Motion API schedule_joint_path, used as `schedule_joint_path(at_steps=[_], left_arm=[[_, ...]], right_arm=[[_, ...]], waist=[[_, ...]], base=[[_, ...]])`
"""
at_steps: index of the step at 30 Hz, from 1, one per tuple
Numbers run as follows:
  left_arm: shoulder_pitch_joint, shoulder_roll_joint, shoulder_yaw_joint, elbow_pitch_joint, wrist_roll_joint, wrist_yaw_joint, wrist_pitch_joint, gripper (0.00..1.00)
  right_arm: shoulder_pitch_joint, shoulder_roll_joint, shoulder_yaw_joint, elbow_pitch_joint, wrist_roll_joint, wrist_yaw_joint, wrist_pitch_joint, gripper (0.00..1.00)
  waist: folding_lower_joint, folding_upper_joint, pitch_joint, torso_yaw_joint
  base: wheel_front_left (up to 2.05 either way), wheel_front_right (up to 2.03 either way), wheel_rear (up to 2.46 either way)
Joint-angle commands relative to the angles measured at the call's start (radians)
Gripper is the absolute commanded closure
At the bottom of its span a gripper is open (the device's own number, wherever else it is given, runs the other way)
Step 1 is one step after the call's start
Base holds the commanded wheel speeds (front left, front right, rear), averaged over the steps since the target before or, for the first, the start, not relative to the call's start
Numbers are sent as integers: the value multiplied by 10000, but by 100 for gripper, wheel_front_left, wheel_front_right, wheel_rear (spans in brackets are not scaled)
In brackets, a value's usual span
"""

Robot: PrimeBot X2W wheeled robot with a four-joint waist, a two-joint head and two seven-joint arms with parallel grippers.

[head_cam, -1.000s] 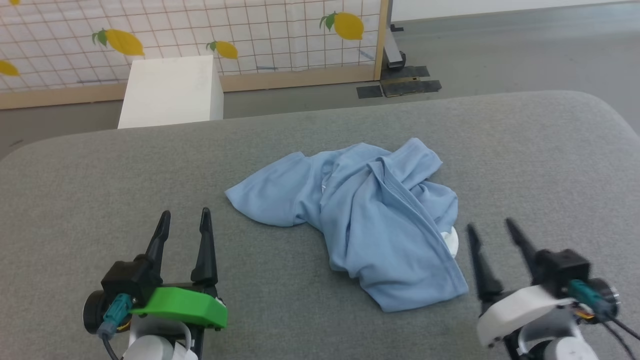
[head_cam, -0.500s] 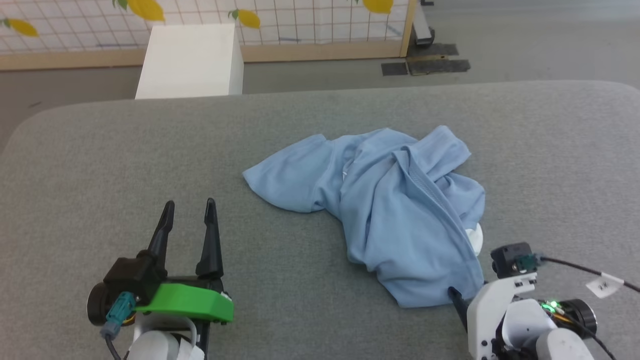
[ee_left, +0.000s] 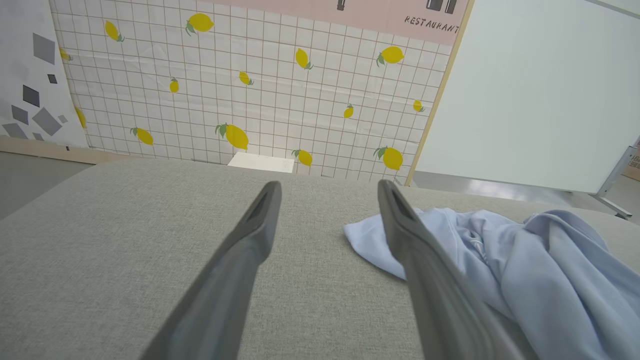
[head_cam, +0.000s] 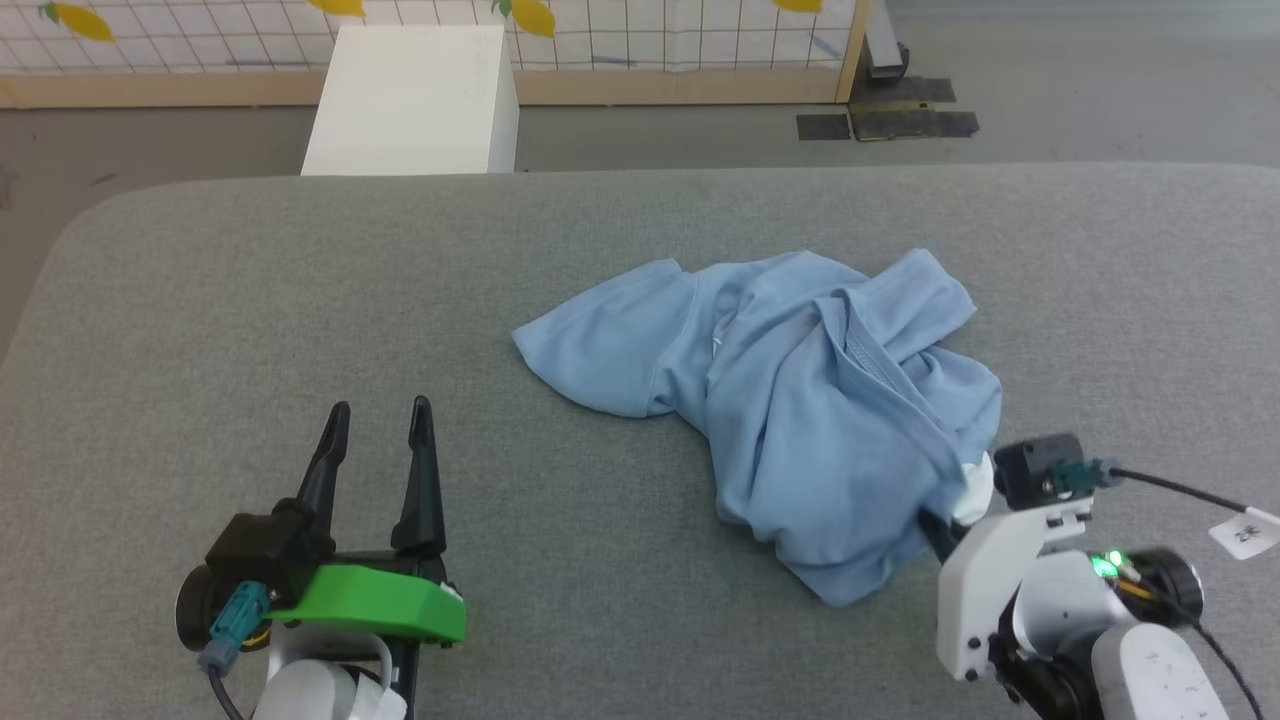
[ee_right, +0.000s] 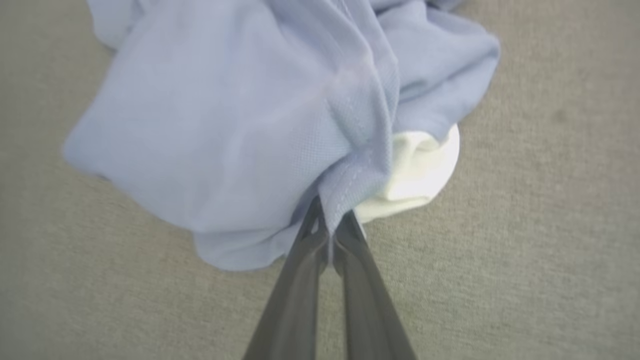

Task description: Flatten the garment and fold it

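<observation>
The garment (head_cam: 800,400) lies crumpled right of centre on the grey tabletop (head_cam: 300,300), with a white panel (ee_right: 415,170) peeking out at its near edge. It looks light, soft and limp, likely to sag and bunch, so stitched hems should give the surest hold. The right claw (ee_right: 327,220) is pinched onto one such hem (ee_right: 350,185). The left claw (head_cam: 378,415) hovers spread, apart from the cloth.

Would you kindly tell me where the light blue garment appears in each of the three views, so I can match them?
Head view: garment right of centre on the grey surface.
Left wrist view: lower right, just past the open left tool.
Right wrist view: upper half, its hem pinched by the right tool.
Shared landmark: the grey surface beneath it.
</observation>
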Motion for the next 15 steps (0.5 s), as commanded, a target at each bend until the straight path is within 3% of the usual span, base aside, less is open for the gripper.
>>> schedule_joint_path(at_steps=[1, 5, 8, 10, 15], left_arm=[[-67, -47, 35, 8, 88, -32, -35, 0], [-75, -50, 46, -19, 62, -39, -36, 0], [-73, -51, 19, -23, 36, -29, -36, 0], [-73, -51, -31, 4, 9, -13, -36, 0], [-59, -52, -116, 85, -35, -16, -36, 0]], right_arm=[[-22, 18, 168, -506, 68, -13, -86, 100], [-418, -127, 1092, -2290, 136, -13, -169, 100], [-632, -299, 2204, -2923, 337, -13, -120, 100], [-563, -396, 3783, -2865, 817, -13, 121, 100], [-148, -745, 5485, -1750, 1544, -13, 691, 100]], waist=[[0, -1, -103, -53], [0, -1, -206, -89], [0, -1, -235, -84], [0, -1, -247, -63], [0, -1, -244, 37]], base=[[0, 0, 0], [0, 0, 0], [0, 0, 0], [0, 0, 0], [0, 0, 0]])
